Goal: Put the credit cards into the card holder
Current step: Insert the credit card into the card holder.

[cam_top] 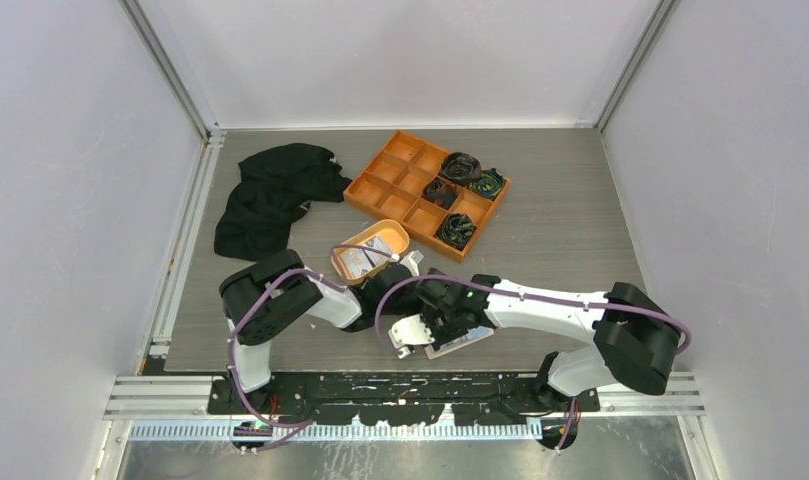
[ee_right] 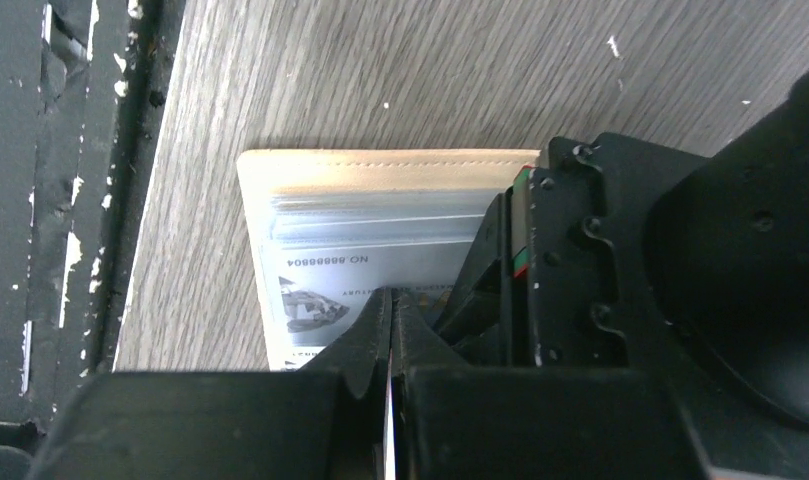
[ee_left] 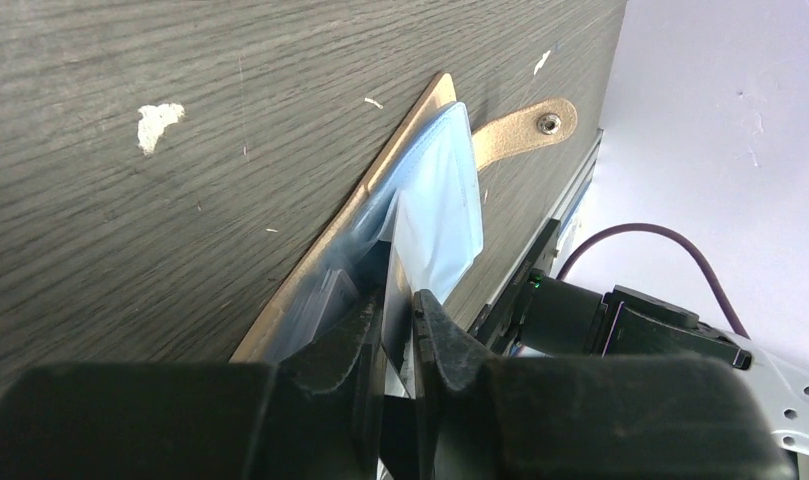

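- A white plastic card with dark print (ee_right: pixel 325 280), at the lower centre-left of the right wrist view, carries an upside-down line: "NO." and then digits, mostly eights, ending "04".
- The smaller print below that line is too blurred to read.

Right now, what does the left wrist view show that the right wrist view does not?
Only the left wrist view: the snap tab, a light blue card, and the left end effector pinching a pale card edge-on. Only the right wrist view: a white printed card and the black base rail. Both: the card holder lying on the grey table.
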Robot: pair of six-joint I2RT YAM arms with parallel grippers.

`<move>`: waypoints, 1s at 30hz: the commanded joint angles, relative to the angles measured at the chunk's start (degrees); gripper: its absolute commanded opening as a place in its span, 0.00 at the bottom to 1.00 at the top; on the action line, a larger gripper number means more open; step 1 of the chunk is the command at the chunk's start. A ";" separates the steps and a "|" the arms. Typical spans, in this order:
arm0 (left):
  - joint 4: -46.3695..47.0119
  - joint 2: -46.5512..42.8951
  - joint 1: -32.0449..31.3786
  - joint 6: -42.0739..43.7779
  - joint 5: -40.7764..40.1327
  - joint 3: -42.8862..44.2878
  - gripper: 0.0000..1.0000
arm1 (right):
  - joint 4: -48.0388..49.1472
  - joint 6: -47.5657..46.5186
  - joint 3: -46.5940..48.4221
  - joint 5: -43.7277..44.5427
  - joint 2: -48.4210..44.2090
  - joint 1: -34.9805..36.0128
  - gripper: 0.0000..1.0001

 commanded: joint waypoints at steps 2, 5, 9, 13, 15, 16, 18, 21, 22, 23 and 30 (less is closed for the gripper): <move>-7.85 1.89 0.20 3.04 -1.31 -1.38 0.18 | -4.73 -2.91 -0.03 3.57 -0.16 -0.10 0.01; -8.00 1.54 0.36 3.20 -1.13 -1.60 0.19 | -6.03 -3.34 -0.01 2.93 -0.58 -0.86 0.01; -8.25 0.79 0.65 3.42 -1.01 -2.01 0.20 | -7.55 -3.80 0.19 2.22 -0.24 -1.91 0.01; -9.16 -0.68 0.98 4.05 -0.99 -2.42 0.22 | -8.28 -4.11 0.19 2.39 0.36 -3.40 0.01; -9.83 -1.53 1.13 4.37 -1.25 -2.65 0.22 | -8.62 -4.16 0.27 2.42 0.38 -4.60 0.01; -10.22 -2.02 1.14 4.61 -1.30 -2.74 0.22 | -8.80 -4.18 0.37 2.21 0.28 -5.28 0.01; -11.05 -3.16 1.26 4.95 -1.61 -2.93 0.23 | -9.23 -4.38 0.23 1.60 -0.05 -6.36 0.01; -12.28 -5.03 1.25 5.50 -2.08 -3.21 0.24 | -9.77 -4.78 0.05 0.92 -0.51 -8.01 0.01; -12.97 -5.83 1.23 5.84 -2.33 -3.22 0.24 | -9.87 -4.89 0.04 0.89 -0.56 -8.39 0.01; -13.74 -6.55 1.22 6.15 -2.55 -3.16 0.24 | -9.91 -4.90 0.04 0.83 -0.63 -8.74 0.01; -20.25 -14.66 1.23 10.17 -4.77 -2.55 0.25 | -11.54 -3.33 1.84 -3.85 -2.01 -11.49 0.04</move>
